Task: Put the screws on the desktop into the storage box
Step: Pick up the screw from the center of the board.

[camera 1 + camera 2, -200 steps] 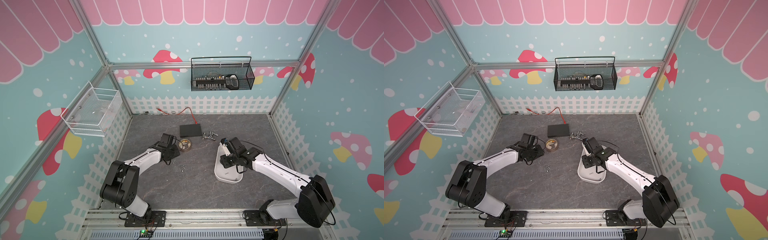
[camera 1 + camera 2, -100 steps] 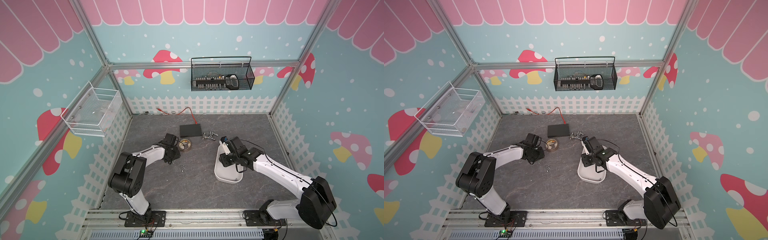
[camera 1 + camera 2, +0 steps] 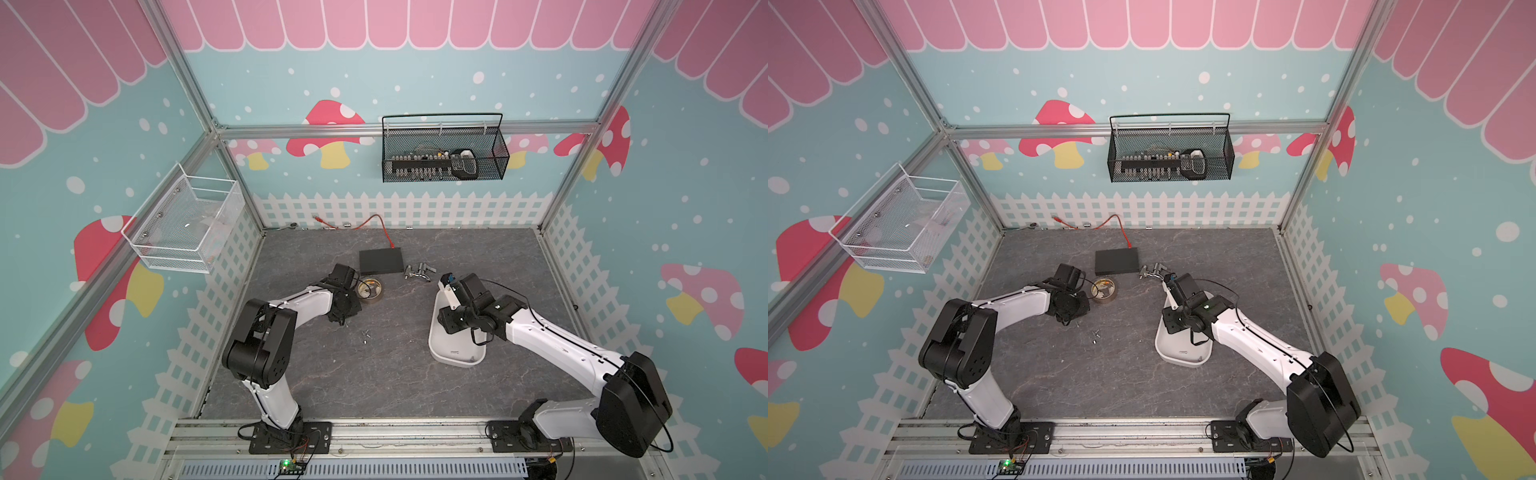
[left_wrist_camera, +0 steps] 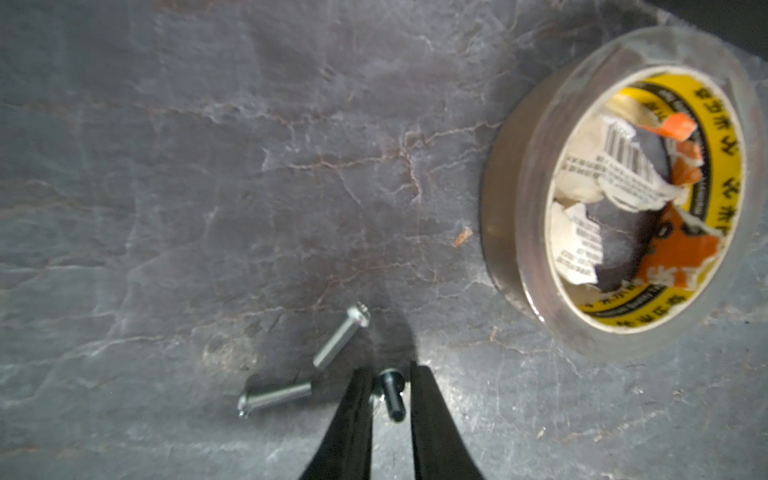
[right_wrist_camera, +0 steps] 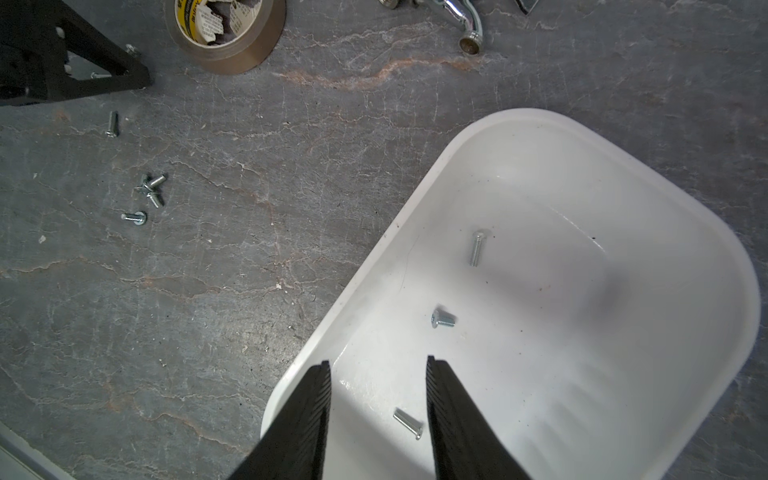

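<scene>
1. While my left gripper (image 4: 390, 368) sits low on the desktop (image 4: 208, 187), its jaws are nearly closed around a dark screw (image 4: 392, 395); can't tell if they actually pinch it.
2. Two silver screws (image 4: 338, 340) lie on the stone just beside that fingertip, with the tape roll (image 4: 503, 208) near.
3. My right gripper (image 5: 378, 360) hangs over the storage box (image 5: 685, 291), jaws partly open, holding nothing.
4. Three screws lie inside the box: one (image 5: 408, 423) seen between my right fingers, two (image 5: 442, 320) further in.
5. A small cluster (image 5: 149, 189) and two singles are loose on the desktop between my arms.
6. In both top views the storage box (image 3: 440, 353) rests on the desktop under my right arm.
</scene>
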Available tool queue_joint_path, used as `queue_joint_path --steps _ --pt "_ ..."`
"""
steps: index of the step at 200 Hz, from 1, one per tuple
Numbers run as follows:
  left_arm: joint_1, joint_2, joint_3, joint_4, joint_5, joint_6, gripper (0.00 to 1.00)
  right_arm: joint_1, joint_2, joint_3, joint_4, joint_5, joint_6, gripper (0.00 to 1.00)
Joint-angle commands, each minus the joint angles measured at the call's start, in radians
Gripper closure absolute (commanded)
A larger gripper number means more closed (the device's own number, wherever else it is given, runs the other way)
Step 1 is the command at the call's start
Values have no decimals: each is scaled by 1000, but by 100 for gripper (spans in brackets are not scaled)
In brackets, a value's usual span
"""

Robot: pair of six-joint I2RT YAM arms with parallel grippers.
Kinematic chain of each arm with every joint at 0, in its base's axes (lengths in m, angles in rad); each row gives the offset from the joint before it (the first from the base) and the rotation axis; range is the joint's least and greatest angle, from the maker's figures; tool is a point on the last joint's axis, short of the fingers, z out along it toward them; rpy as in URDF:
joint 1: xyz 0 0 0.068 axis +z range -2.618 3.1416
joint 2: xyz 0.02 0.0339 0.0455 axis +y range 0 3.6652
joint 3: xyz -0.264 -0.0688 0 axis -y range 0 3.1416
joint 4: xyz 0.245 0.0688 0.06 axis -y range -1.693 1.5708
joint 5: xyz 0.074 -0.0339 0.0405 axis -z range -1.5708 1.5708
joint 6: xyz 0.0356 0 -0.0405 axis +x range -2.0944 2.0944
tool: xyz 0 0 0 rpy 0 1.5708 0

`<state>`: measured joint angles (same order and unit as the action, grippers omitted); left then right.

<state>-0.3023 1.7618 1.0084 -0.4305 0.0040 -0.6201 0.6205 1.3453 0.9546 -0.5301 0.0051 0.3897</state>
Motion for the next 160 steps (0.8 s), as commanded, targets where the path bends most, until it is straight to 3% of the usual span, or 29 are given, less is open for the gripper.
queue_joint_path --steps 1,21,70,80,108,134,160 --pt "-6 21 16 -21 -12 13 90 -4 17 -18 1 -10 -5 57" --pt "-9 2 16 -25 -18 8 100 -5 23 -17 1 -15 -3 57" --pt "-74 -144 44 -38 10 -9 100 -8 6 -17 14 -17 14 58" --pt "-113 -180 63 -36 43 -28 100 -17 -5 -23 22 -5 20 59" --pt "-339 -212 175 -21 62 -68 100 -97 -51 -39 44 28 53 63" --pt "-525 -113 304 -20 62 -81 100 -218 -101 -86 99 -7 98 63" --pt "-623 18 419 -22 79 -74 100 -316 -142 -117 115 -22 122 63"
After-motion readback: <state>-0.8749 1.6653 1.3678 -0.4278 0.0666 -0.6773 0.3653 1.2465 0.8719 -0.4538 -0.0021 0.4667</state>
